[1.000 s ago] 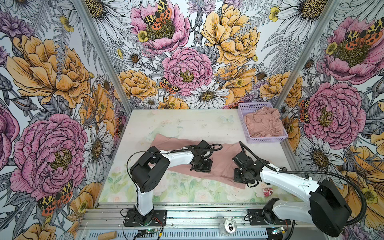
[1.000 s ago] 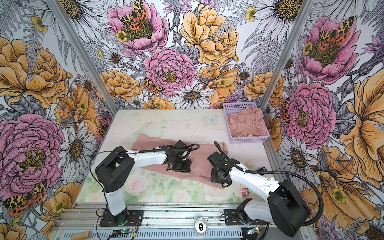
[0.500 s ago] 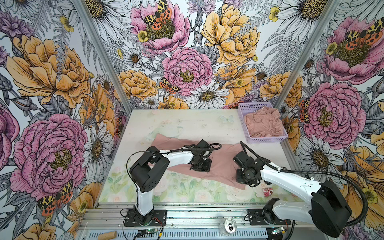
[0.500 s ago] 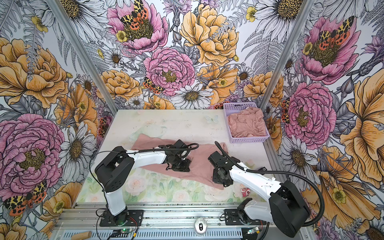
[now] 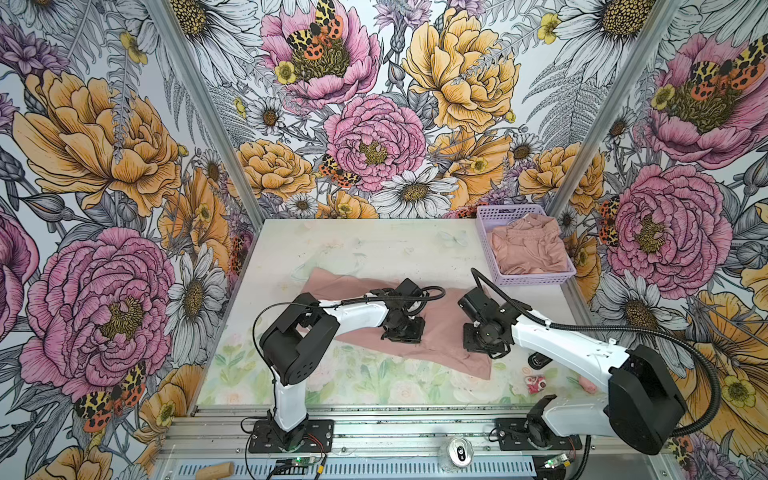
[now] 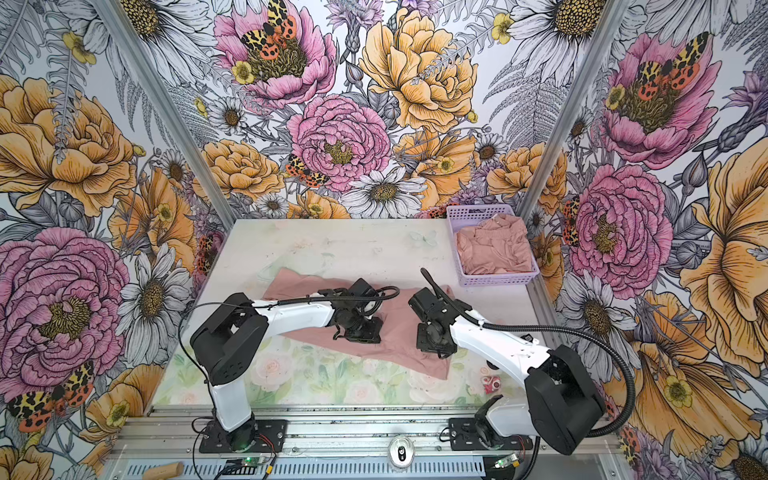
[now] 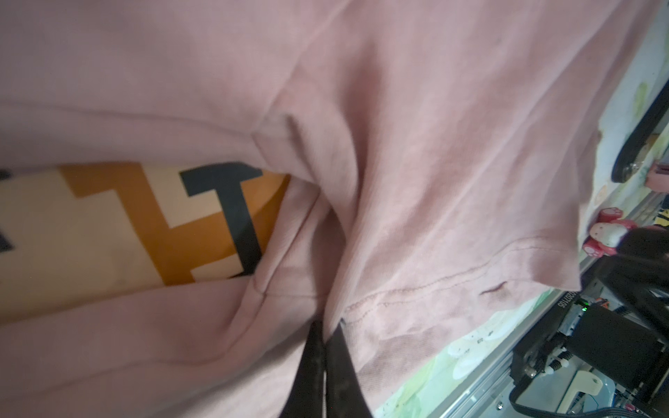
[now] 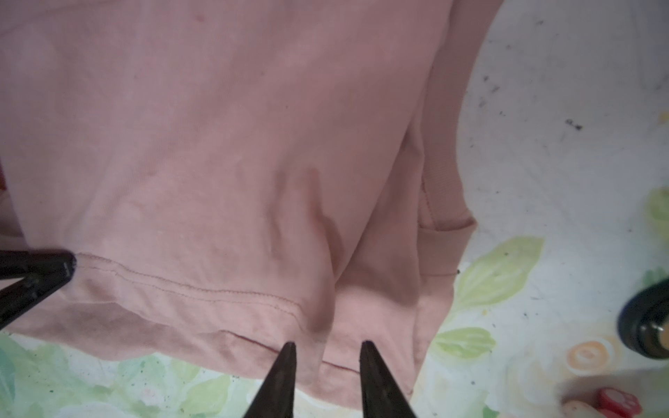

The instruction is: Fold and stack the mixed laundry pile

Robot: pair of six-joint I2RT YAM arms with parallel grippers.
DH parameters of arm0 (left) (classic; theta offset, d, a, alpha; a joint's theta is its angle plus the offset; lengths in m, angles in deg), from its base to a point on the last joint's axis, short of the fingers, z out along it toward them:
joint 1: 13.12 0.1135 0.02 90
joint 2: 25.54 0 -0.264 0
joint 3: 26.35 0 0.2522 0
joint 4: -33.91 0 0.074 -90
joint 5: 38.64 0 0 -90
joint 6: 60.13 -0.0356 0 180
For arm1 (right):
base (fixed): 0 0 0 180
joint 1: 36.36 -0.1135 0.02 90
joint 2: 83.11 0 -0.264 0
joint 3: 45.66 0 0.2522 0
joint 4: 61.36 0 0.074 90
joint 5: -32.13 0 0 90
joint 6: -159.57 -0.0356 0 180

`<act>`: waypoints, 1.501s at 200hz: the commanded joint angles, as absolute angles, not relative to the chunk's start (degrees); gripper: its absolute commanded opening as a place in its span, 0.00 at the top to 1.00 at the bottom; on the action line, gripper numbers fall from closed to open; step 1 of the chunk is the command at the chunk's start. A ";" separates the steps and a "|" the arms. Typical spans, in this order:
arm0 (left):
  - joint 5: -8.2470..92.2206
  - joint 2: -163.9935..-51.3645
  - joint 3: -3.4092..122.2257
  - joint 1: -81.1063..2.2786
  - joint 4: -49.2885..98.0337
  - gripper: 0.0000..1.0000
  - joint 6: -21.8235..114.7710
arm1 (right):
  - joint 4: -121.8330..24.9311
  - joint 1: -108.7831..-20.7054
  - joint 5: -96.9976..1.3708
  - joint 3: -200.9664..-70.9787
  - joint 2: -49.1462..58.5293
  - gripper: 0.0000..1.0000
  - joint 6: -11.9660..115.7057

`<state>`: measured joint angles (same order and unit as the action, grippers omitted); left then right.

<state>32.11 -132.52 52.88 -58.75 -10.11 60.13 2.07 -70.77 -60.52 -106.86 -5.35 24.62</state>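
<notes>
A dusty-pink T-shirt (image 5: 440,328) (image 6: 399,328) lies spread across the middle of the table in both top views. My left gripper (image 5: 401,332) (image 6: 357,332) presses down on its middle. In the left wrist view this gripper (image 7: 327,324) is shut on a fold of the T-shirt (image 7: 434,181) by the stitched hem, and a pixel-art print (image 7: 144,224) shows under a lifted layer. My right gripper (image 5: 482,345) (image 6: 432,345) (image 8: 327,347) stands open over the hem (image 8: 217,293) near the shirt's right corner, holding nothing. More pink garments (image 5: 528,249) fill the basket.
The lavender basket (image 5: 536,278) (image 6: 498,279) stands at the back right corner. A small red-and-white toy (image 5: 535,384) (image 6: 491,384) and a dark round object (image 5: 539,360) lie at the front right, beside the right arm. A can (image 5: 459,451) sits on the front rail.
My right gripper has opened and let go of the T-shirt's hem, which now lies flat. The left gripper stays shut in the same place.
</notes>
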 commanded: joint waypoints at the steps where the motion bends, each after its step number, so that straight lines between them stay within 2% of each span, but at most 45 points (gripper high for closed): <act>1: 32.80 -132.99 54.25 -59.00 -10.61 0.99 59.66 | -1.70 -70.56 -58.90 -106.49 -3.59 0.69 25.62; 31: 32.43 -133.20 53.86 -58.87 -10.72 0.97 59.76 | -0.15 -70.55 -59.21 -102.73 -2.11 0.79 24.85; 61: 32.35 -132.44 53.77 -58.50 -11.15 0.89 59.97 | 2.35 -70.44 -60.44 -101.41 -4.22 0.83 23.28; 72: 31.92 -131.65 53.63 -58.00 -11.22 0.83 60.23 | 3.74 -70.21 -60.81 -102.22 -4.75 0.84 23.49; 92: 31.41 -128.88 53.98 -56.65 -11.99 0.62 60.13 | 5.76 -69.19 -61.03 -105.13 -6.19 0.83 24.57; 101: 31.34 -126.96 54.32 -55.90 -12.57 0.56 59.77 | 6.44 -68.33 -61.03 -106.87 -6.86 0.83 25.29; 123: 30.98 -123.27 55.17 -53.10 -13.58 0.46 58.76 | 6.97 -65.07 -60.43 -111.31 -6.80 0.81 27.85; 163: 32.66 -119.72 56.94 -43.89 -15.47 0.35 55.57 | 4.71 -60.49 -60.95 -117.98 -1.05 0.76 32.30; 225: 42.24 -129.32 64.37 -26.20 -15.47 0.35 49.48 | -3.01 -57.82 -60.02 -128.71 12.77 0.75 35.53; 273: 45.66 -133.21 66.90 -16.40 -13.95 0.37 47.07 | -3.88 -56.03 -60.27 -133.93 19.48 0.75 37.13; 300: 48.57 -135.36 70.62 -13.55 -16.57 0.38 43.16 | -3.77 -55.71 -59.60 -135.42 21.03 0.75 37.74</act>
